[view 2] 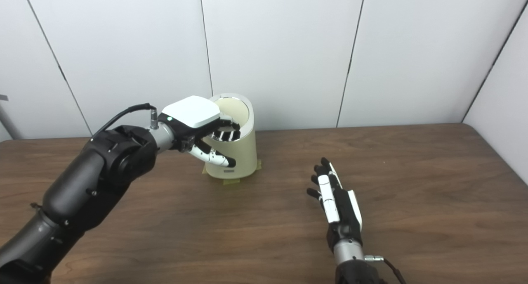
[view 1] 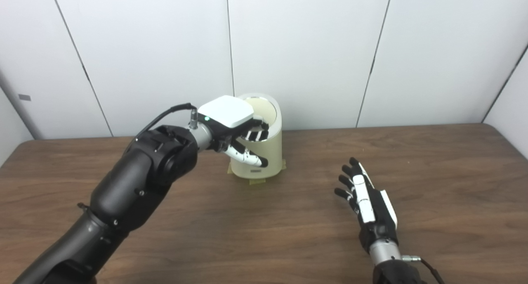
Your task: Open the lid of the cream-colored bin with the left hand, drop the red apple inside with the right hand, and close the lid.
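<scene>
The cream-colored bin [view 1: 264, 156] stands at the back middle of the table, taped down at its base. Its round lid [view 1: 264, 108] shows inside a silver rim, tilted toward me. My left hand [view 1: 233, 125] hovers over the bin's front top. Its fingers [view 1: 255, 134] curl down onto the front of the lid, and the thumb [view 1: 247, 156] sticks out in front of the bin wall, not pinching anything. My right hand [view 2: 336, 201] hovers above the table to the right of the bin, open and empty. No red apple is in either view.
The brown wooden table [view 1: 433, 185] runs to a white panelled wall [view 1: 309, 48] close behind the bin. Yellow tape tabs [view 1: 258, 181] hold the bin's foot. My left forearm [view 1: 136, 185] crosses the table's left side.
</scene>
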Controlling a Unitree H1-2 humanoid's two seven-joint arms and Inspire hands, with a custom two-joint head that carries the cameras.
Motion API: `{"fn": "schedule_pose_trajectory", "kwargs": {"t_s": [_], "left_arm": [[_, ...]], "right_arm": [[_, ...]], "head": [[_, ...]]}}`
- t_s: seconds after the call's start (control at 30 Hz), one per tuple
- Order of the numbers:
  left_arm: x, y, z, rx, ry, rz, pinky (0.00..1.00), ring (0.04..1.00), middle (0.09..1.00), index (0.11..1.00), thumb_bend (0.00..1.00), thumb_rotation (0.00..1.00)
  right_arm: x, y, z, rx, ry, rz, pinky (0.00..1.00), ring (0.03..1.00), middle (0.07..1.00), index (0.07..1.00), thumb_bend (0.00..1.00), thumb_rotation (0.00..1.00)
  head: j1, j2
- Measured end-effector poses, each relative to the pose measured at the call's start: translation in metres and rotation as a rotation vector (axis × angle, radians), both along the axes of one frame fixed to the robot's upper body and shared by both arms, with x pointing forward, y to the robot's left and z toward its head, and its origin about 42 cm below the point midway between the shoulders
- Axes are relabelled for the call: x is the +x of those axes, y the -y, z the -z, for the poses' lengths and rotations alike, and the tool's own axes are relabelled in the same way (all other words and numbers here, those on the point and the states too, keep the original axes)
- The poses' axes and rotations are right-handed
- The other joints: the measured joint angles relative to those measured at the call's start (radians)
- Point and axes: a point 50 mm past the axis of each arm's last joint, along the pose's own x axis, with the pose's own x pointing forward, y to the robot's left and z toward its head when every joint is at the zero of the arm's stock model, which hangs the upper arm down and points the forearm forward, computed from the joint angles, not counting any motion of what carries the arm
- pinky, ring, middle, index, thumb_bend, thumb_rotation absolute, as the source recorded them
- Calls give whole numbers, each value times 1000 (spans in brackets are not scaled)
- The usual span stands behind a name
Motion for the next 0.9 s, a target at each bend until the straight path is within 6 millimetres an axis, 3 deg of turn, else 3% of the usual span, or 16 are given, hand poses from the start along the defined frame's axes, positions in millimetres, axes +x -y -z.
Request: {"fn": "schedule_pose_trajectory", "kwargs": {"t_s": [0.27, 0.47, 0.77, 0.9], "left_arm": [[-10, 0, -9, -27, -29, 31, 900, 865, 843, 855, 665, 529], [-11, -4, -18, -172, -13, 40, 714, 804, 809, 778, 666, 431], [-21, -13, -58, -461, 173, -5, 704, 853, 875, 811, 554, 430], [-34, -34, -54, -643, 185, -98, 741, 859, 872, 824, 527, 400]], "right_arm": [[-1, 1, -2, 8, -15, 4, 776, 888, 911, 942, 508, 903], [-2, 3, -6, 22, -11, 12, 772, 894, 913, 936, 505, 898], [-2, 2, -6, 28, -31, 10, 772, 894, 915, 936, 501, 890], [-4, 3, -10, 27, -23, 11, 767, 884, 906, 923, 514, 887]], "head": [[0, 11], [-2, 15], [-2, 18], [14, 25]]}}
